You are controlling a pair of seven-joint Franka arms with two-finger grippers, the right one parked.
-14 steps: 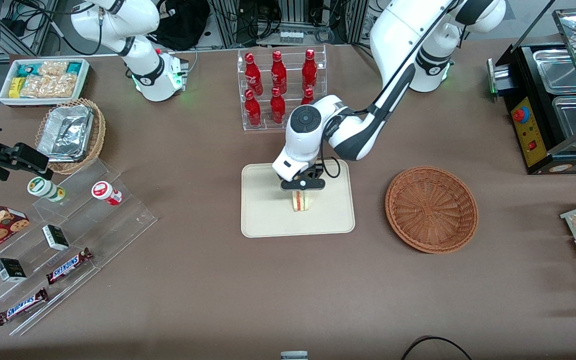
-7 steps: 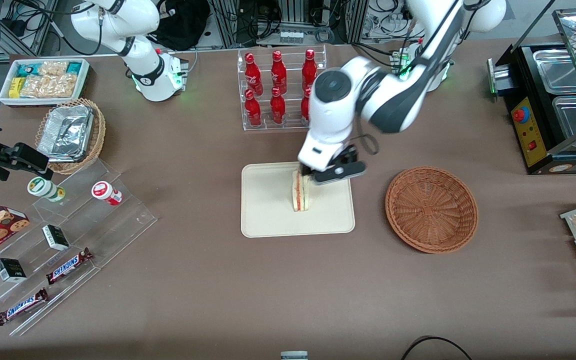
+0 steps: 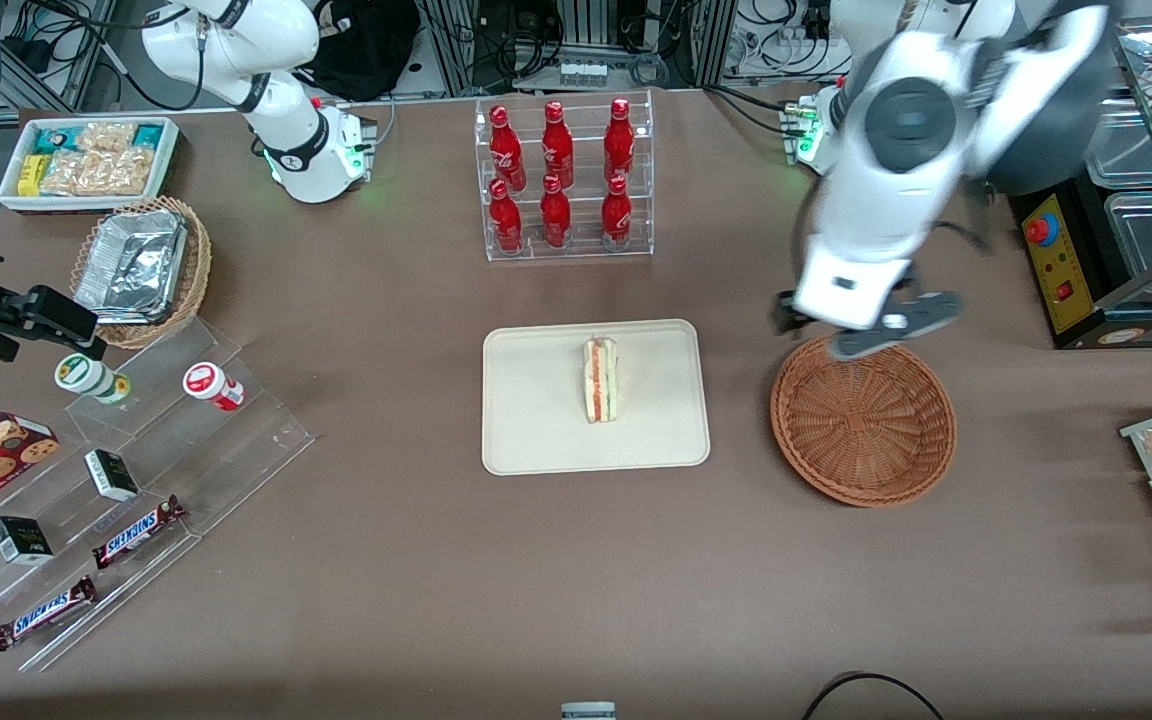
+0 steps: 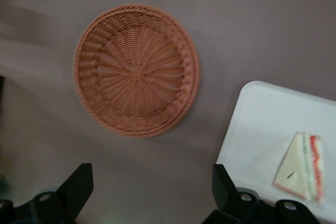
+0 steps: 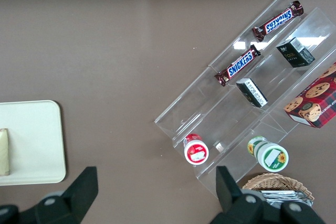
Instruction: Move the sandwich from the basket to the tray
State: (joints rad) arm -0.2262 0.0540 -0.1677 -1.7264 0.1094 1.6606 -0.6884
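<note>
The sandwich (image 3: pixel 601 379) stands on its edge near the middle of the cream tray (image 3: pixel 536 430), with nothing touching it. It also shows in the left wrist view (image 4: pixel 302 167) on the tray (image 4: pixel 257 129). The reddish-brown wicker basket (image 3: pixel 863 418) is empty, seen also in the left wrist view (image 4: pixel 136 70). My left gripper (image 3: pixel 866 335) is open and empty, raised above the basket's rim farthest from the front camera, well away from the tray. Its fingers (image 4: pixel 79 184) are spread wide over bare tablecloth.
A clear rack of red bottles (image 3: pixel 561 180) stands farther from the camera than the tray. A black food warmer (image 3: pixel 1106 200) is at the working arm's end. A stepped acrylic shelf with snacks (image 3: pixel 126 480) and a tan basket of foil containers (image 3: pixel 141 265) lie toward the parked arm's end.
My gripper has let go of the sandwich, risen off the tray and swung toward the working arm's end to above the basket's rim. The sandwich stays standing on the tray.
</note>
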